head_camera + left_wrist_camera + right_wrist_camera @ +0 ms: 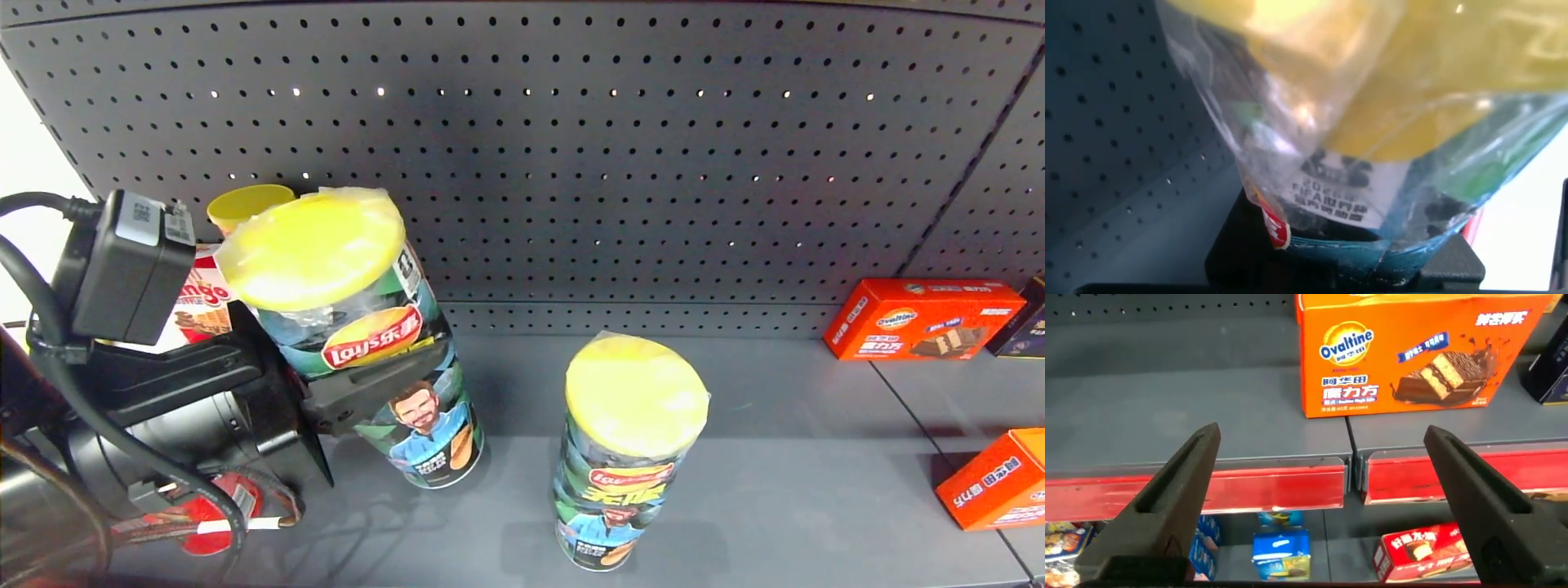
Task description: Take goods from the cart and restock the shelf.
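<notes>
The left hand point(363, 388) is clamped around a yellow-lidded chip can point(359, 327), which leans with its lid toward 11 o'clock at the left of the grey shelf point(775, 457). Whether its base touches the shelf cannot be told. At 4 o'clock from it, apart, a second can point(624, 465) stands upright. Close behind the held can, at 10 o'clock, sit another yellow lid point(245, 204) and a red-and-white box point(200, 298). Well off at 3 o'clock lie an orange box point(922, 318) and a nearer orange box point(992, 482). A dark pegboard point(612, 147) backs the shelf. The right hand point(1327, 510) is spread wide before a red price rail point(1266, 490).
</notes>
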